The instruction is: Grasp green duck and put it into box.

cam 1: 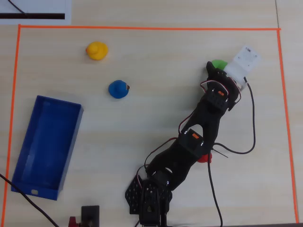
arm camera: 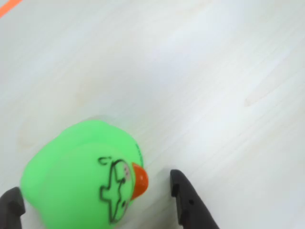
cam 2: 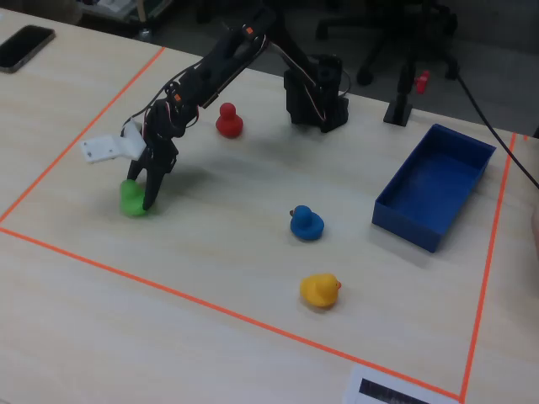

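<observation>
The green duck sits on the table, its orange beak pointing right in the wrist view. It also shows at the right rear in the overhead view and at the left in the fixed view. My gripper is open and lowered around the duck, one finger on each side; a gap shows between the right finger and the beak. The gripper also shows in the overhead view and the fixed view. The dark-blue box lies far off, at the right in the fixed view.
A blue duck and a yellow duck stand between the gripper and the box. A red duck sits near the arm's base. Orange tape frames the work area. A phone lies outside it.
</observation>
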Robot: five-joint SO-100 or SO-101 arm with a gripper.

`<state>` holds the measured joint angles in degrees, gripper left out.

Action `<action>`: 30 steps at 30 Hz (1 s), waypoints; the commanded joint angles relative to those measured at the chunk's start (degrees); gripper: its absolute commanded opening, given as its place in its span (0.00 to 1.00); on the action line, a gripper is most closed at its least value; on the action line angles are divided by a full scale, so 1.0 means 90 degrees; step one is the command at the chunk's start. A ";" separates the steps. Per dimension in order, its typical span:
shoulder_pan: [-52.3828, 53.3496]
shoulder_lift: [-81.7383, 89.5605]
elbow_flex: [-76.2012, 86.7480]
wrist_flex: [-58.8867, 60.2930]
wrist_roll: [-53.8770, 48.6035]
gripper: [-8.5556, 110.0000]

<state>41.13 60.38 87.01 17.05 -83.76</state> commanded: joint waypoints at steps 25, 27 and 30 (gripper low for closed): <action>-0.2090 0.2021 -0.2881 0.5879 0.3359 0.07; -0.3193 0.2773 -0.2910 0.6807 0.4004 0.07; -0.5059 0.3428 -0.3379 0.8135 0.4980 0.07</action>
<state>16.61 80.16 62.58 69.96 -49.04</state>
